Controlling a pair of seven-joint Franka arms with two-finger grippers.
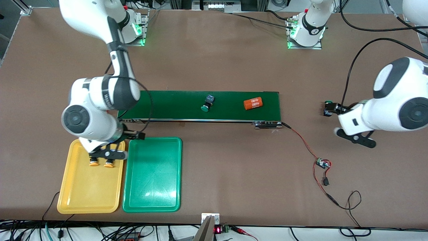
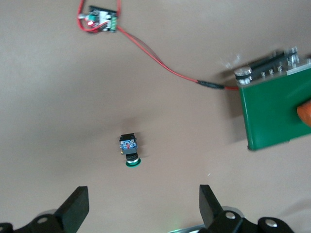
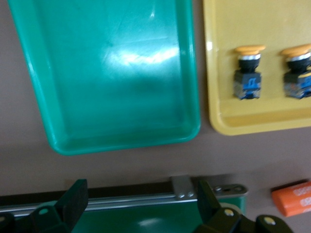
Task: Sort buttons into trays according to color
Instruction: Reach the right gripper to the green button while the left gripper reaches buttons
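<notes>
Two yellow-orange buttons (image 1: pixel 94 163), two green buttons (image 1: pixel 204 108), two trays (image 1: pixel 153 174), one orange cylinder (image 1: pixel 252 103).

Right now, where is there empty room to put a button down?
The green tray holds nothing at all. The yellow tray is bare in its nearer part; its two yellow buttons and the open right gripper above them crowd its farther end. The belt is bare toward the right arm's end.
</notes>
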